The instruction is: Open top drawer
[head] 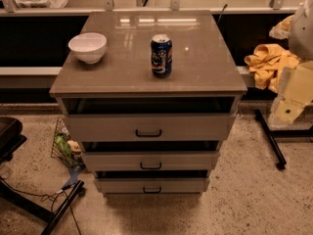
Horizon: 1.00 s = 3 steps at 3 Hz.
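The top drawer (148, 126) is the tallest and widest of three grey-taupe drawers in the cabinet (146, 77). It stands pulled out a little, with a dark gap showing above its front. Its small black bar handle (148, 132) sits at the centre of the front. The two shallower drawers, the middle one (149, 160) and the bottom one (151, 185), also stand slightly out. My gripper (286, 109), on the pale arm, is at the right edge of the view. It is to the right of the cabinet and apart from the drawer.
A white bowl (88, 47) and a blue soda can (161, 55) stand on the cabinet top. A yellow cloth (268, 62) lies at the right rear. A black stand leg (271, 140) crosses the floor at the right. A wire basket (63, 146) and black chair legs (58, 212) are at the left.
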Available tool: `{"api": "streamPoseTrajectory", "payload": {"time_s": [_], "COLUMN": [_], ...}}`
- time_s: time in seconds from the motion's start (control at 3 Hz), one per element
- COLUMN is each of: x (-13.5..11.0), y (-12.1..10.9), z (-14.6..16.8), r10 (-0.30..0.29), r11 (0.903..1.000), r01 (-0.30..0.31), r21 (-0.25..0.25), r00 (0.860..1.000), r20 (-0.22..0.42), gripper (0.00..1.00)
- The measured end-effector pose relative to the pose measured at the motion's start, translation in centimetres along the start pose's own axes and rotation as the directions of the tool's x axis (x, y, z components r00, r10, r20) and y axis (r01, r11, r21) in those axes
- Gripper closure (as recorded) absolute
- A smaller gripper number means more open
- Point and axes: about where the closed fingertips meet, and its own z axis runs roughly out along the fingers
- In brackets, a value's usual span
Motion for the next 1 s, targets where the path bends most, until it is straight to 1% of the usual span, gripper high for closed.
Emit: {"api": "streamPoseTrajectory", "payload": {"time_s": [0.33,0.67,1.0], "x": [0.0,-0.8,-1.3], "y": [0.0,0.7,3.1], "z": [0.1,2.1,6.9], "r10": [0.000,-0.002,-0.005], "r11": [1.0000,1.0000,0.9996], "r01": [0.000,0.002,0.012], "r21": [0.001,0.006,-0.025], "r00": [1.000,0.995,0.970], "r20": [0.006,0.100,0.241], "gripper": [0.00,0.00,0.00]}}
